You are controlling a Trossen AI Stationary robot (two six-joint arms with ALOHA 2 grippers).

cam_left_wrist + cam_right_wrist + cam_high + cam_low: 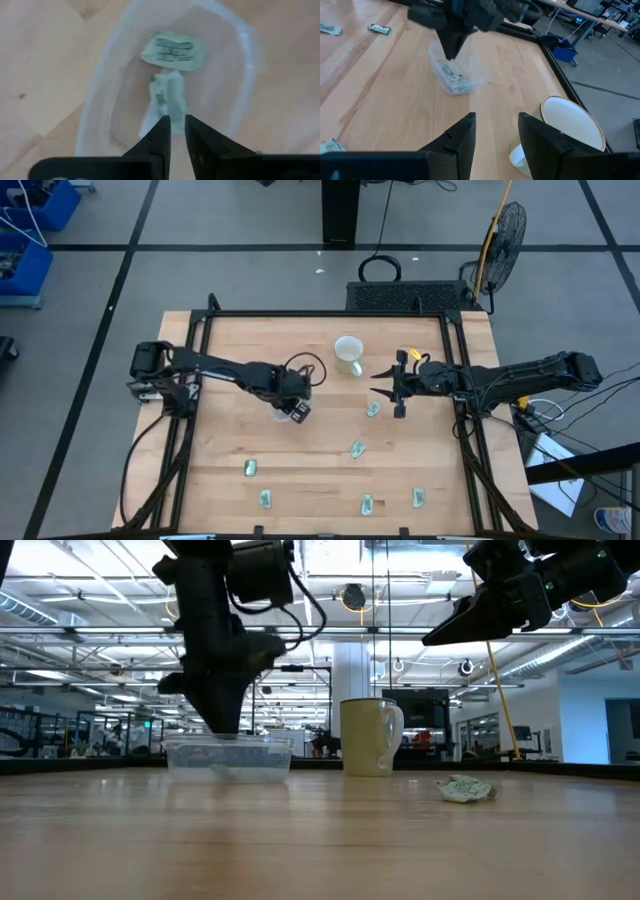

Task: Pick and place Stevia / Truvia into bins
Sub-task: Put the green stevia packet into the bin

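Observation:
The clear plastic bin [285,412] sits left of the table's middle. My left gripper [177,131] hangs over it, fingers pointing down and a narrow gap apart, tips just above the rim [225,728]. Two pale green packets lie in the bin: one flat [172,50], one crumpled [167,97] just beyond the fingertips. Several more packets lie flat on the table, the nearest [374,408] below my right gripper [392,390]. That gripper is open and held well above the table [470,625].
A white mug [348,355] stands upright beyond the bin, between the two grippers, and shows close in the right wrist view [572,122]. Loose packets lie toward the near edge [251,468] [266,499] [367,504] [418,499] and at mid-table [357,449]. A black frame borders the table.

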